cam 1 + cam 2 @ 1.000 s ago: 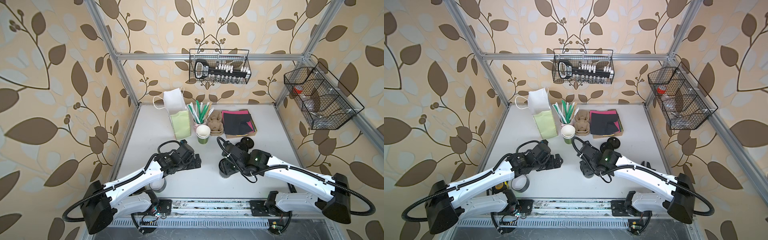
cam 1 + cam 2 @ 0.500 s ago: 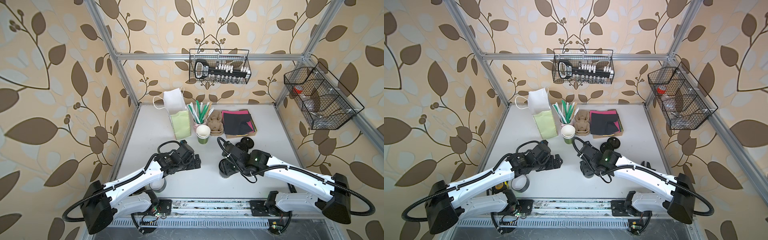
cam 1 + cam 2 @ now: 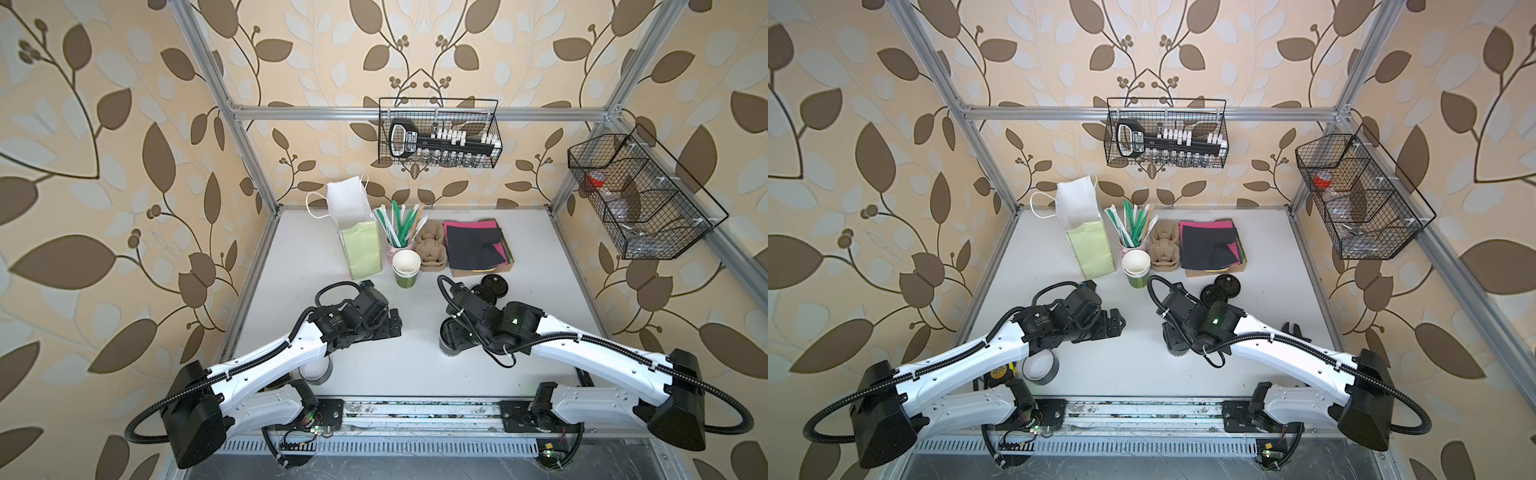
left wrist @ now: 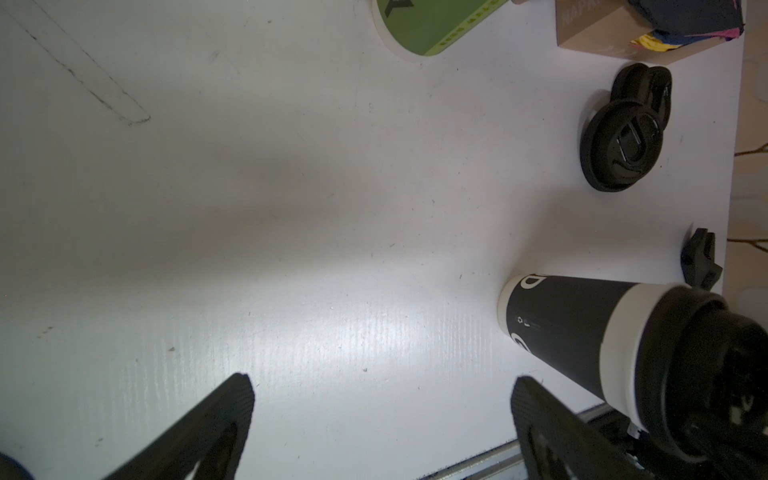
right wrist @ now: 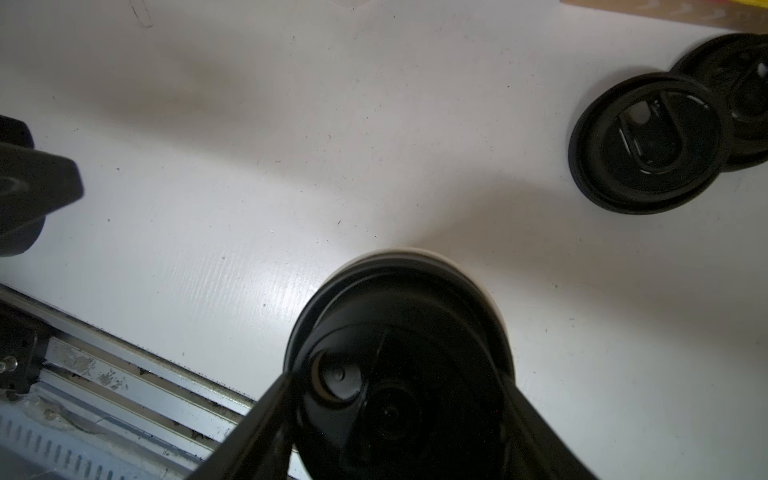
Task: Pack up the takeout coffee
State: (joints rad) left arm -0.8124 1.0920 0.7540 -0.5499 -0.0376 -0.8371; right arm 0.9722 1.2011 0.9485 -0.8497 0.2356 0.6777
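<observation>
The takeout coffee [image 3: 449, 350] [image 3: 1176, 350] stands upright near the table's front edge, right of the middle. In the left wrist view it is a dark paper cup [image 4: 573, 332] with white bands and a black sip lid. My right gripper [image 3: 454, 336] [image 5: 397, 390] comes down over it, and its fingers [image 5: 274, 399] press against both sides of the black lid [image 5: 399, 324]. My left gripper [image 3: 395, 328] [image 4: 380, 399] hovers open over bare table a short way left of the cup, with nothing between its fingers. A green-and-white paper bag [image 3: 360, 245] stands open at the back left.
Behind the grippers are a stack of lidless green cups [image 3: 406, 268], a cup of straws [image 3: 401, 222], a pulp carrier [image 3: 432, 249], napkins [image 3: 476, 245] and loose black lids [image 3: 488, 286]. A tape roll [image 3: 1040, 365] lies under the left arm. A small black part [image 3: 1293, 330] lies behind the right arm.
</observation>
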